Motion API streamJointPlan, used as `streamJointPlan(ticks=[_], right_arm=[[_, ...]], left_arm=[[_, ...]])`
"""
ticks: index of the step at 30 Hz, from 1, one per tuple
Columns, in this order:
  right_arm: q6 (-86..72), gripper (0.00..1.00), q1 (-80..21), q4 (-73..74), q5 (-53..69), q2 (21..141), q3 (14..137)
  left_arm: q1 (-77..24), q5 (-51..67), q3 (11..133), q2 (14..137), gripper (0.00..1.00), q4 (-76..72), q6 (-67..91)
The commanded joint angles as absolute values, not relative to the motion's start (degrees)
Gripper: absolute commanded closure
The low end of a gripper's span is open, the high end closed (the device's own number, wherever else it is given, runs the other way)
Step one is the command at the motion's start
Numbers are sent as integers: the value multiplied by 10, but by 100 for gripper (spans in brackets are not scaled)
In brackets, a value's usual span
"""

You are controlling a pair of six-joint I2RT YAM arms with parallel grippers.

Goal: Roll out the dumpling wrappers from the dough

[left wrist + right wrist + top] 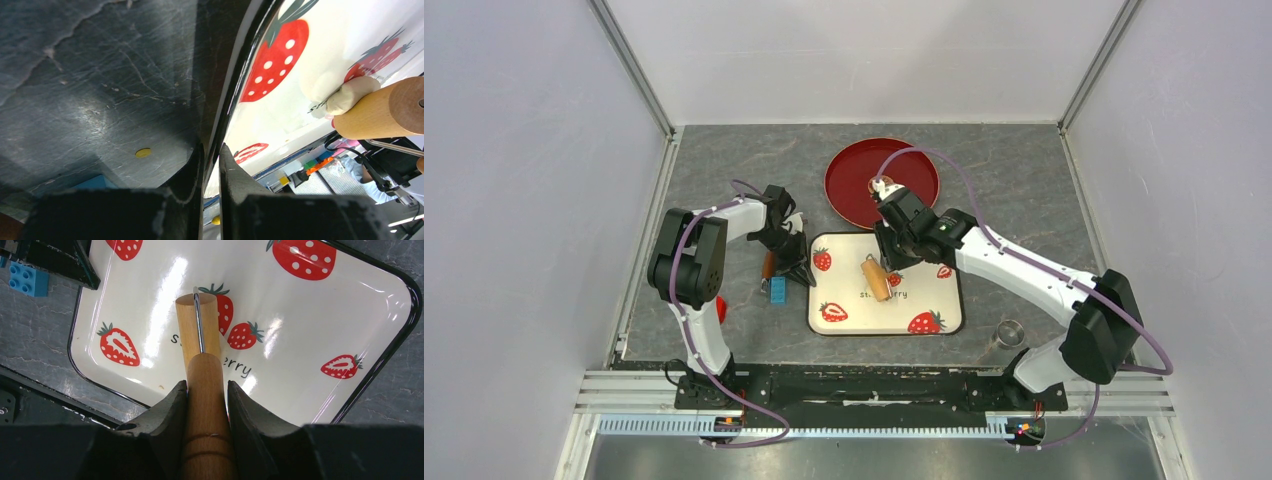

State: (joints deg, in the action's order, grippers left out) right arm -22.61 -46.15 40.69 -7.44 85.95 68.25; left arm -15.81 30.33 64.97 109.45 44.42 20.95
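From above, the light is bright and even. In my left wrist view the grey table [100,100] is dim, with a shiny patch at 9 o'clock. The tray [280,115] is washed out at 2 o'clock. My left fingers [187,185] at 6 o'clock are dark and blurry. In my right wrist view white glare streaks the tray at 11 o'clock, and the roller [205,390] looks soft near my black right fingers [165,415].
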Motion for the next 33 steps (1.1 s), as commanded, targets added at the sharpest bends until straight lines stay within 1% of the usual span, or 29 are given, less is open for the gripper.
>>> streamJointPlan(ticks=[1, 15, 25, 33], right_arm=[[-175, 100, -443, 539, -132, 933, 616], [-154, 100, -435, 553, -146, 932, 588], [-141, 100, -436, 557, -141, 924, 533], [-126, 100, -436, 557, -135, 945, 504]], left_arm=[[-159, 271, 638, 1096, 98, 422, 230], [-159, 274, 636, 1093, 98, 422, 230], [-159, 274, 639, 1095, 98, 422, 230], [-159, 273, 639, 1095, 98, 424, 230]])
